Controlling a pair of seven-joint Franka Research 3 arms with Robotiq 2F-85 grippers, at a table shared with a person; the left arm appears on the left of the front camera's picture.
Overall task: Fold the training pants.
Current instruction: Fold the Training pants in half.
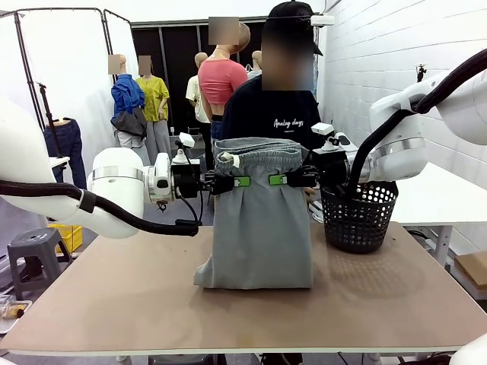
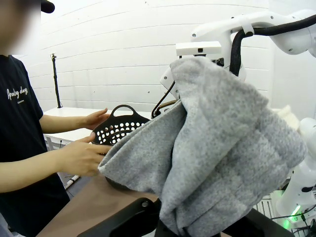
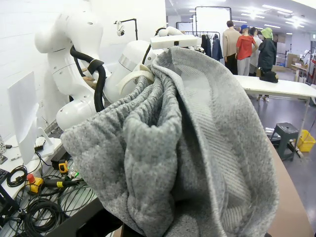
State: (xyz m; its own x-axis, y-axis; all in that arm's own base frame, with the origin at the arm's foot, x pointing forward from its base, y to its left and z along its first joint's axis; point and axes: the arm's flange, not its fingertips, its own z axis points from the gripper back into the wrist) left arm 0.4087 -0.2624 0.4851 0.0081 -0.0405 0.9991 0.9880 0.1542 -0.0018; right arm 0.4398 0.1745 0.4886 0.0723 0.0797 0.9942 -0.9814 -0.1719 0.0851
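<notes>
Front view: the training pants (image 1: 259,220) hang in the middle of the frame, held up by the waistband between the two arms, with the gathered elastic band at the top and the folded grey cloth dropping straight down until its lower edge rests on the brown surface (image 1: 114,304). The left end effector (image 1: 230,182) comes in from 9 o'clock and is clenched on the left side of the cloth just below the waistband, its green pad showing against the grey. The right end effector (image 1: 283,180) comes in from 3 o'clock and is clenched on the right side at the same height. A black perforated basket (image 1: 359,217) stands on the surface just beside the pants, at their 3 o'clock. A person (image 1: 270,114) in a dark shirt stands behind the pants at 12 o'clock.

Left wrist view: grey jersey cloth (image 2: 222,143) bunches over the fingers and covers the right half of the frame. At 9 o'clock the person's hands (image 2: 81,157) hold the black basket (image 2: 116,129), one on its rim and one lower down near the cloth.

Right wrist view: the ribbed waistband and folds of the pants (image 3: 187,148) drape over the fingers, with the other white arm (image 3: 79,64) behind at 10 o'clock
</notes>
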